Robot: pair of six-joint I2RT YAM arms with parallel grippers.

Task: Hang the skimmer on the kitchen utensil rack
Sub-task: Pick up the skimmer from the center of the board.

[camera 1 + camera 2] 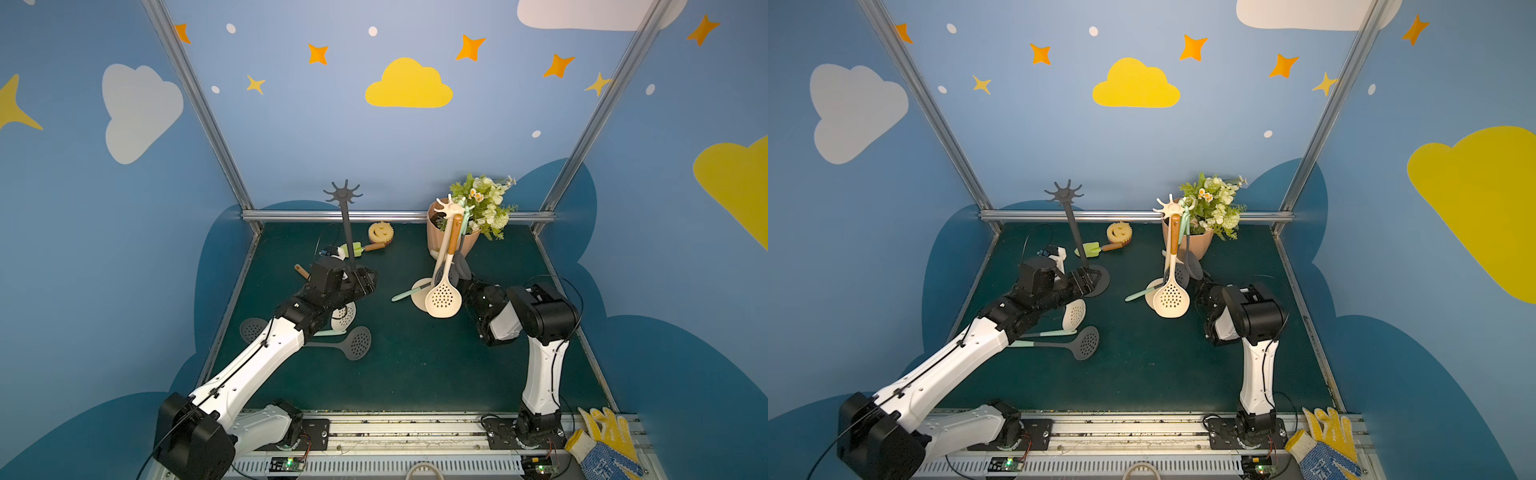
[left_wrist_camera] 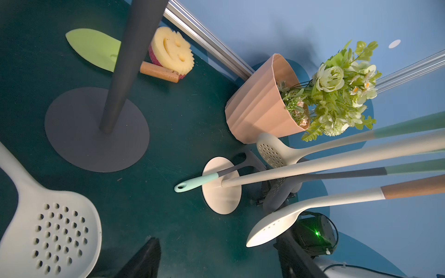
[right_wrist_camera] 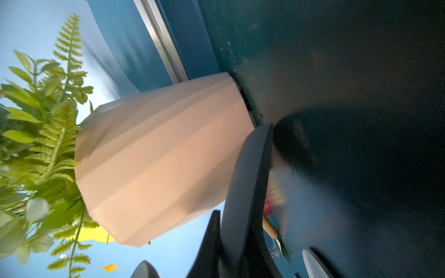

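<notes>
Just right of centre on the green table (image 1: 415, 374), the cream utensil rack (image 1: 450, 206) is shown loaded. A wooden-handled skimmer (image 1: 444, 297) and a dark grey skimmer (image 1: 461, 266) are hung from its hook crown, bowls downward. In the right wrist view another dark grey skimmer's bowl is seen edge-on, pinched between the fingers of the right gripper (image 1: 468, 286). This is presumably done to hang it, while its mint handle still lies low across the rack's base. The left gripper (image 1: 368, 282) is held spread and empty beside the base of the dark grey rack (image 1: 348, 232), whose hooks are bare. A loose cream skimmer (image 1: 344, 316) and a loose grey skimmer (image 1: 357, 343) are laid flat nearby, presumably awaiting hanging. The ribbed pot (image 2: 260, 101) is filled only with artificial flowers (image 2: 337, 89).
</notes>
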